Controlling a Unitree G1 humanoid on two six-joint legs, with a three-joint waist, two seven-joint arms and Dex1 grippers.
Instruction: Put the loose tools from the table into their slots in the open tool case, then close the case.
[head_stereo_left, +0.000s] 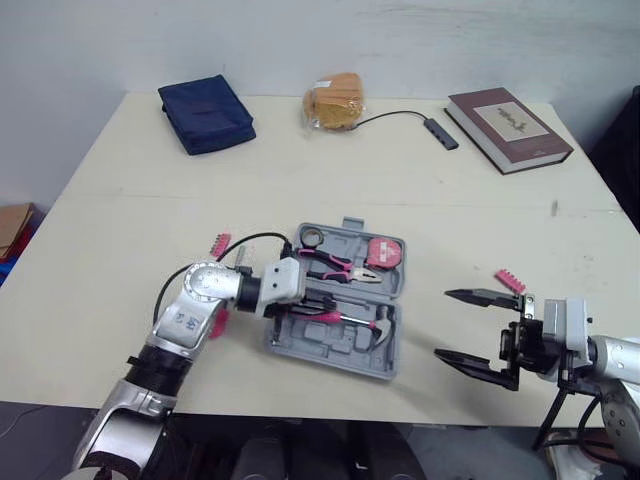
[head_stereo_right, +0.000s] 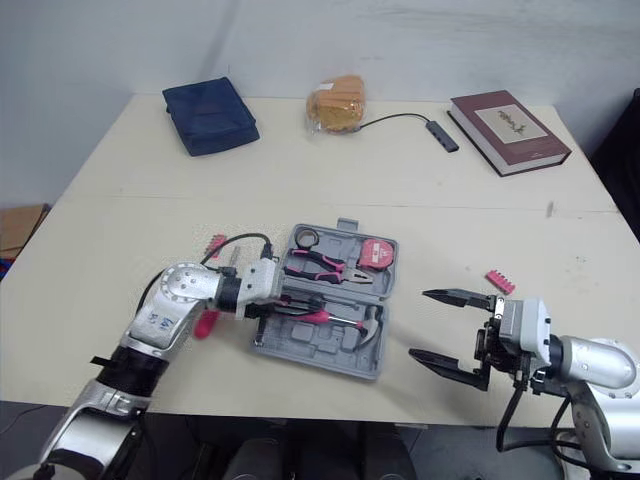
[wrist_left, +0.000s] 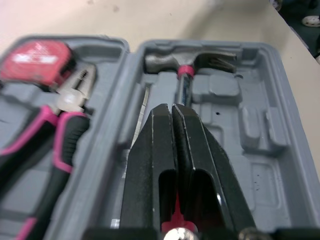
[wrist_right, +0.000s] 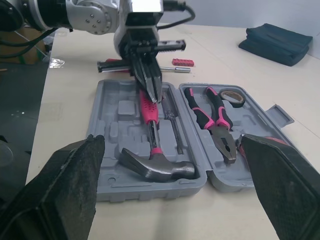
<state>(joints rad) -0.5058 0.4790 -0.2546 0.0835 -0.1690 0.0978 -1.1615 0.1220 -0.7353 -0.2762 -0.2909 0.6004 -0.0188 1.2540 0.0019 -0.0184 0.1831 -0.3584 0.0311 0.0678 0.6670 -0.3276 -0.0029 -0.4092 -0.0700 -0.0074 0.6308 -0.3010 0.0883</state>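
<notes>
The grey tool case (head_stereo_left: 392, 352) lies open near the table's front edge. Its far half holds pink-handled pliers (head_stereo_left: 335, 266), a red tape measure (head_stereo_left: 381, 255) and a roll of tape (head_stereo_left: 312, 238). A hammer (wrist_right: 156, 164) with a pink grip lies in the near half. My left gripper (head_stereo_left: 320, 300) is shut, its tips pointing nearly level right over the hammer's handle (wrist_right: 148, 111). My right gripper (head_stereo_left: 442, 323) hangs open over bare table to the right of the case. Loose on the table are a pink bit holder (head_stereo_left: 510, 281), another pink bit holder (head_stereo_left: 219, 243) and a pink screwdriver (head_stereo_left: 217, 322).
Along the far edge of the table lie a blue pouch (head_stereo_left: 207, 113), a bagged bread roll (head_stereo_left: 335, 102), a cabled USB hub (head_stereo_left: 440, 132) and a brown book (head_stereo_left: 508, 128). Bare tabletop lies between the case and these things.
</notes>
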